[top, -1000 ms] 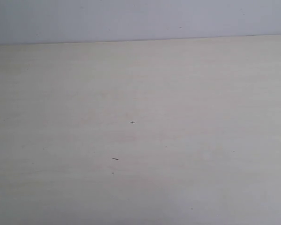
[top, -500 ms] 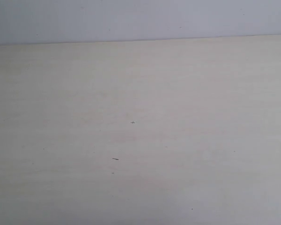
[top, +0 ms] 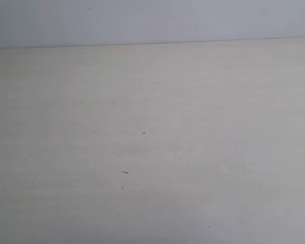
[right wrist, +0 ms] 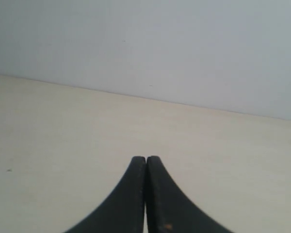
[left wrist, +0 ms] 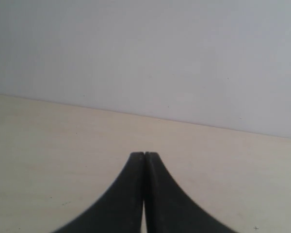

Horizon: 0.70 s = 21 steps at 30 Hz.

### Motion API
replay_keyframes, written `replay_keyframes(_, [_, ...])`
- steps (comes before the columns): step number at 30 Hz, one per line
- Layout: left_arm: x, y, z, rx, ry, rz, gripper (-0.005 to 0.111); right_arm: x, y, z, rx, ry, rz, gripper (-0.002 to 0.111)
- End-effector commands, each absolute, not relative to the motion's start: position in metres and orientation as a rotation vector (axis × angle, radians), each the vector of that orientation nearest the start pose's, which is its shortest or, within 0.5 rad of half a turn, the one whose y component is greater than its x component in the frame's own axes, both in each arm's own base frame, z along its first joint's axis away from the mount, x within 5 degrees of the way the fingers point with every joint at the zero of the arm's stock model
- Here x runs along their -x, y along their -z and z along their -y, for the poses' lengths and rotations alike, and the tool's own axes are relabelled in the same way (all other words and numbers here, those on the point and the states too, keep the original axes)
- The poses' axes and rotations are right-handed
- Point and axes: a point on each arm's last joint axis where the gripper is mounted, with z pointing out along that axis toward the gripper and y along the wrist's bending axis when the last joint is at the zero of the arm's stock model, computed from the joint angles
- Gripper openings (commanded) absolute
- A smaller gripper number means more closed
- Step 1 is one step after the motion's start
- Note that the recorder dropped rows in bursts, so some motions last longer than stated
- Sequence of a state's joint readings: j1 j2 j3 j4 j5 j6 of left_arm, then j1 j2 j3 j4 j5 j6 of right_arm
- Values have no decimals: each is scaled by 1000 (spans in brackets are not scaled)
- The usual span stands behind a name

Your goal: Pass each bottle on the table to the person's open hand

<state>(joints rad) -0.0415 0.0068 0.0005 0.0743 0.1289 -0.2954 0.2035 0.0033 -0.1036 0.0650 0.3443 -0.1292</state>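
Flat, diffuse light, no glare or hard shadows; bench (top: pixel 203 101) beyond the left tool (left wrist: pixel 144 158) hazy, low-contrast.

A plain pale grey-blue wall (top: pixel 152 20) stands at the far side of the scene, running unbroken from the left edge to the right. Its face is smooth and evenly lit, marked by a few faint tiny specks. In the exterior view its foot slants slightly upward toward the right.

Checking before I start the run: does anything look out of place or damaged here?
Nothing stands out. The table shows only tiny dark specks; the left pincer and the right pincer are both shut.
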Motion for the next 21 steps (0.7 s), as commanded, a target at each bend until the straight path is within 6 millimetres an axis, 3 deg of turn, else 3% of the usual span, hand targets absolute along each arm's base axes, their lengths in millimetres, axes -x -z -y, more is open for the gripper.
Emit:
replay_keyframes(1, [-56,-202,1,150,192,-1605,2,-49,-216,-5,119,-14,-1723,0])
replay_keyframes(4, [-56,-202,1,150,192,-1605,2,-50,-217,0,49,64,-1712,0])
replay_keyframes(8, [-56,-202,1,150,192,-1605,2,-53,-226,5,1,147,-1537,0])
replay_keyframes(12, [-56,-202,1,150,192,-1605,2,-55,-217,6,-9,158,-1445,0])
replay_keyframes(21, [-56,-202,1,150,192,-1605,2,-56,-212,2,-34,31,-1497,0])
